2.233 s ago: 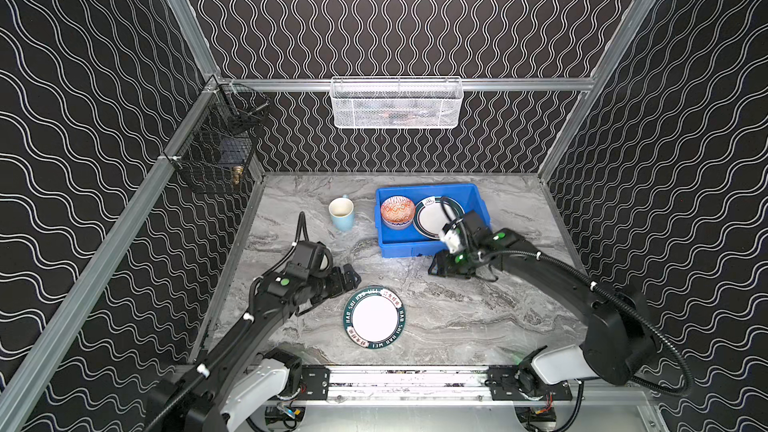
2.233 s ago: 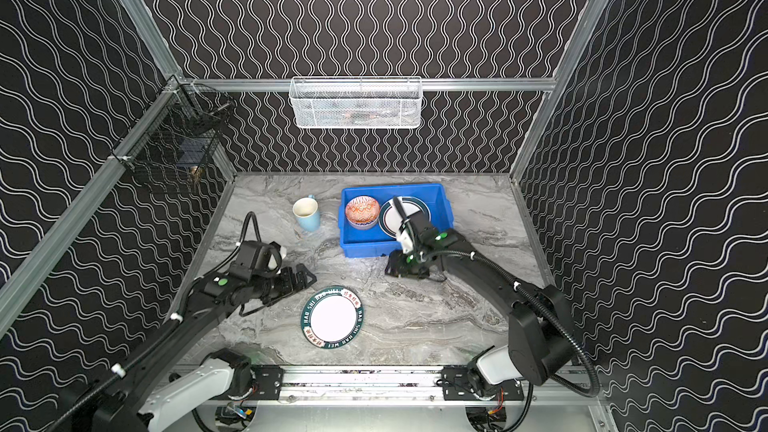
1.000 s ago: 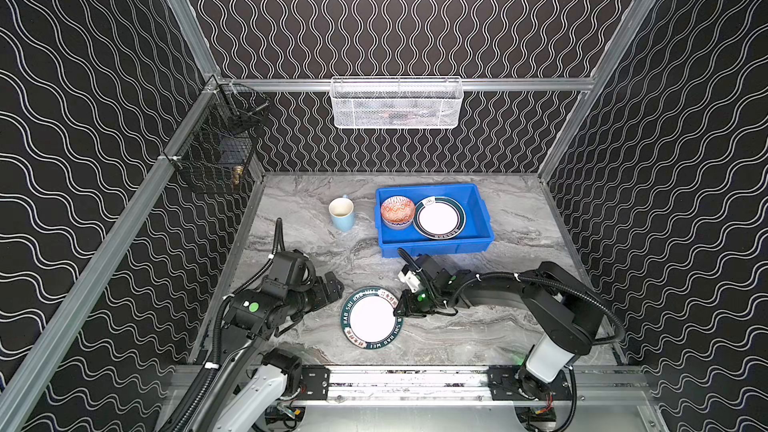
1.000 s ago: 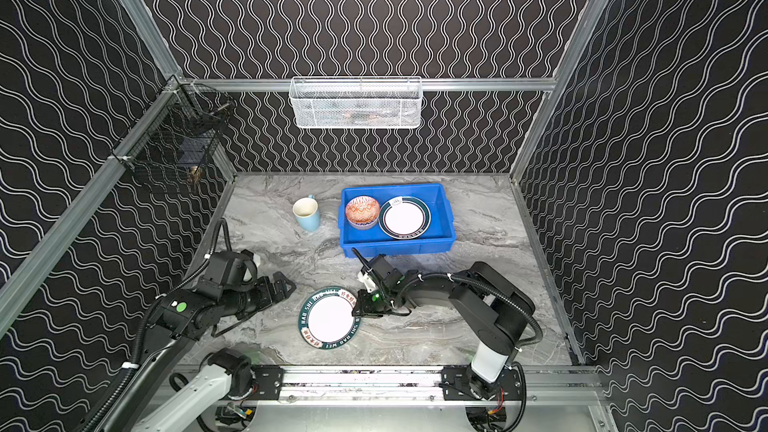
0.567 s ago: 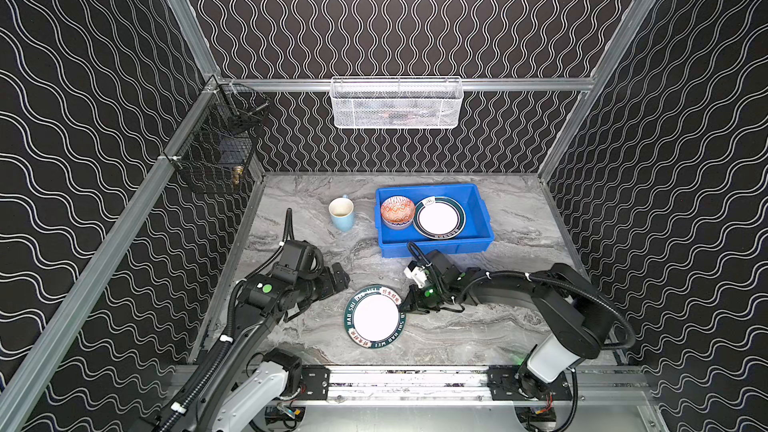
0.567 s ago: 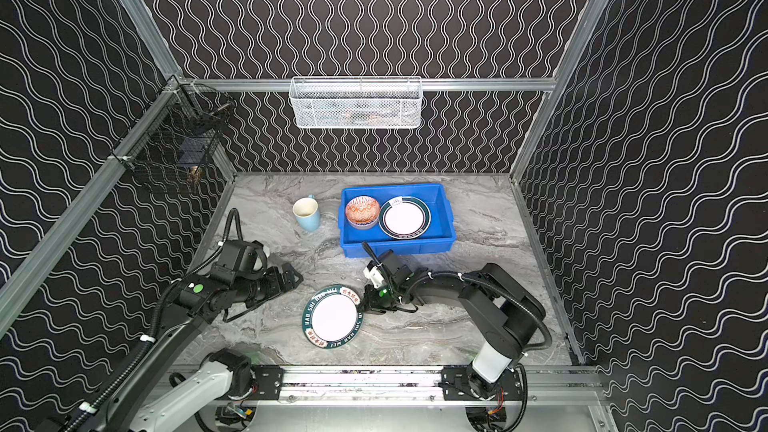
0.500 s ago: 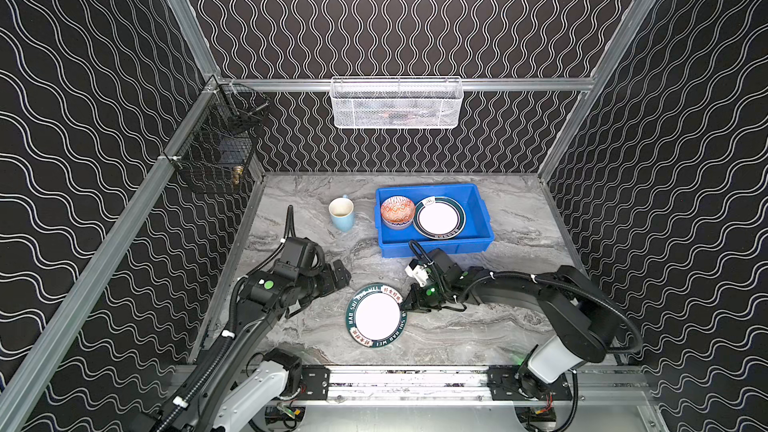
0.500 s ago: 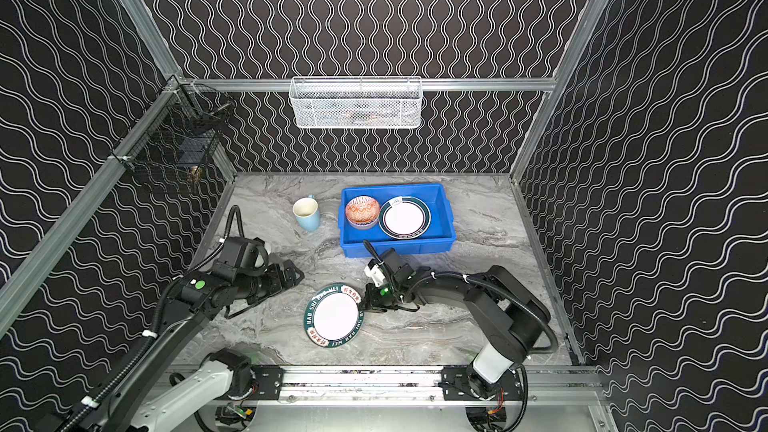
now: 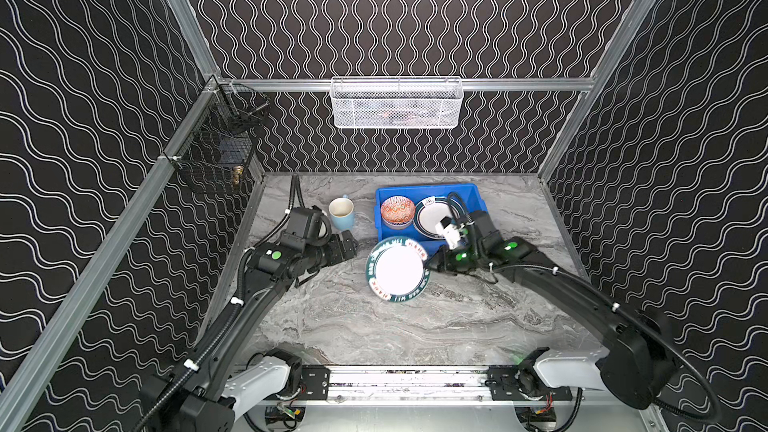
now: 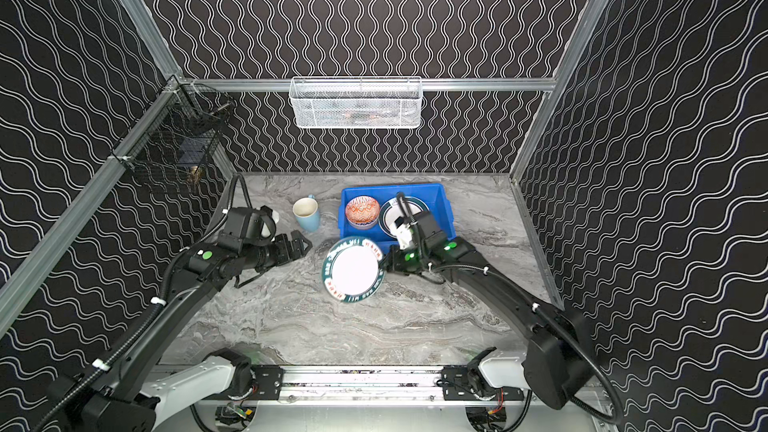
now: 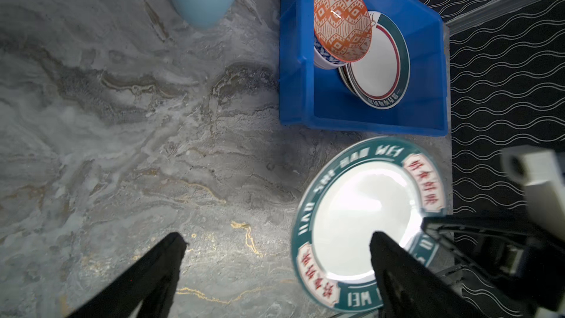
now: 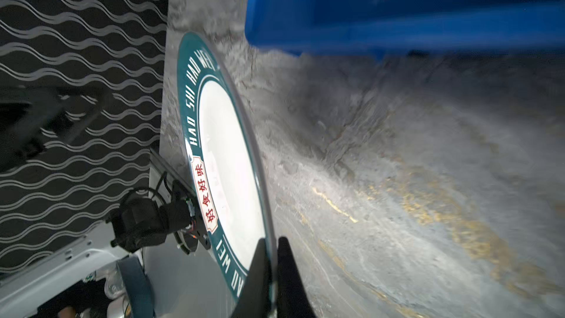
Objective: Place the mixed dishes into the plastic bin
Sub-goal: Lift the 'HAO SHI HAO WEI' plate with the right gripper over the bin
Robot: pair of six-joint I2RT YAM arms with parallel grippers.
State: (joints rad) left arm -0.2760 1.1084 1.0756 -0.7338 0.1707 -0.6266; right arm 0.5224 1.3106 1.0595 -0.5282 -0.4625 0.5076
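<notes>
**Item: lettered plate in right gripper, beside blue bin**

1. Right gripper [image 9: 429, 264] [image 12: 271, 247]: jaws pinched together on the rim of the white plate with lettered dark-green rim [image 9: 397, 270] [image 10: 352, 270] [image 12: 226, 154]. It grips the plate's right edge, one finger [image 12: 260, 270] on the upper face and one beneath.
2. Plate, held: tilted rather than flat. In both top views its far edge overlaps the near wall of the plastic bin [image 9: 428, 187] [image 10: 390, 187]. Whether its lower edge touches the table [image 9: 415, 326] cannot be told.
3. Left gripper [image 9: 354, 244] [image 11: 276, 237]: jaws spread wide, nothing between them. It hangs over the table just left of the held plate, apart from it in both top views.
4. Plastic bin: bright blue, at the table's far edge, right of the middle. Contents: orange-patterned bowl [image 9: 397, 210] [image 11: 341, 19] at its left end; beside it a second green-rimmed plate [image 9: 426, 218] [image 11: 379, 65], with further rims showing beneath it in the left wrist view.
5. Pale blue mug [image 9: 342, 213] [image 10: 306, 213]: upright on the table, left of the bin and apart from it, near the far edge.
6. Fixtures: white wire-mesh basket [image 9: 397, 103] on the back wall; black wire basket [image 9: 216, 151] on the left wall.
</notes>
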